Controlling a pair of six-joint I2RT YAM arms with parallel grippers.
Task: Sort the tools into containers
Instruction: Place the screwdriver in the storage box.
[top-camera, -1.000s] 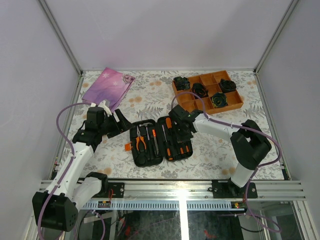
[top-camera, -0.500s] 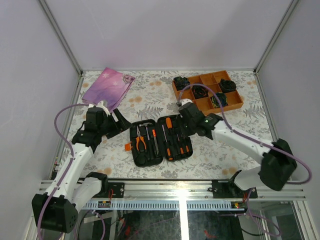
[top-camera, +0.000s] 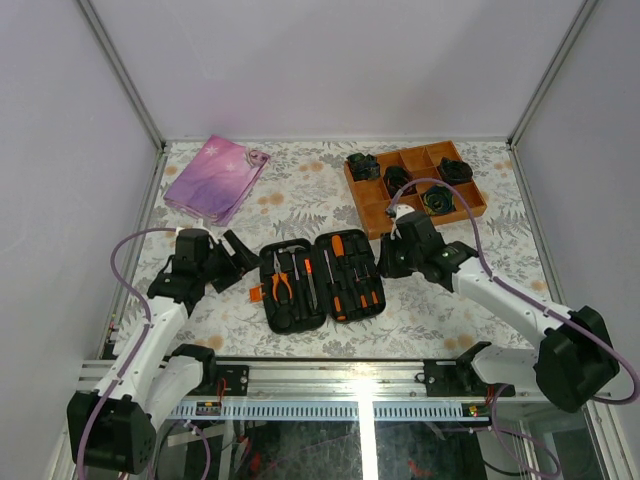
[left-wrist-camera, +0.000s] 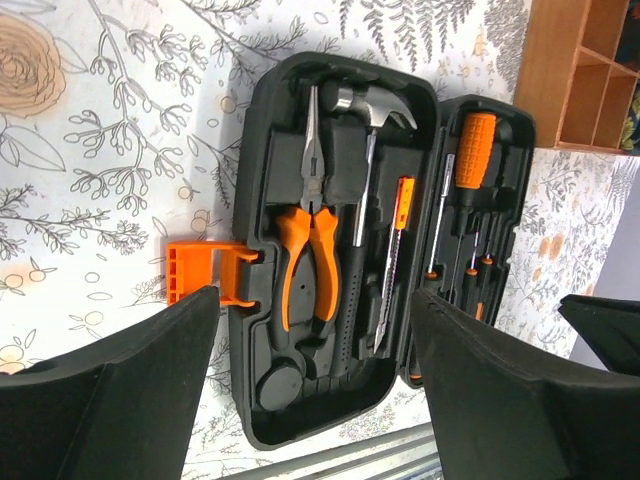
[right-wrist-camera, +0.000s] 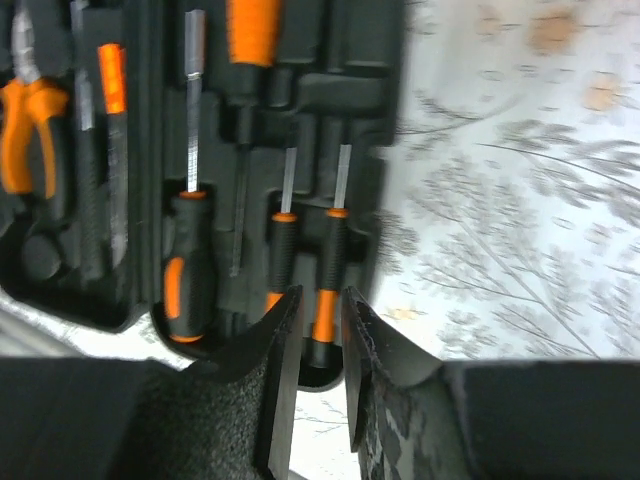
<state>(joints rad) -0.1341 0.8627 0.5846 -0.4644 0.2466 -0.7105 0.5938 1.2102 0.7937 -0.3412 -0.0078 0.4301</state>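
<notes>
Black left hand (top-camera: 240, 258) gapes wide beside case (left-wrist-camera: 262, 150).

White arm links (top-camera: 150, 335), black joints (top-camera: 572, 362), lilac cables (top-camera: 113, 262), textured black pincer fingers (right-wrist-camera: 275, 400)

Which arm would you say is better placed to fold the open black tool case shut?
Probably left: the left pincer stands wide open beside the black oblong tool case, by its orange plastic tab. The right pincer, barely parted, hovers near the slim screwdrivers.

An orange tray (top-camera: 372, 208) sits at the far right of the flowery desk (top-camera: 300, 190). Black rolled bundles (top-camera: 437, 201) lie inside it. A pink pouch (top-camera: 214, 178) lies well left of the tray.
</notes>
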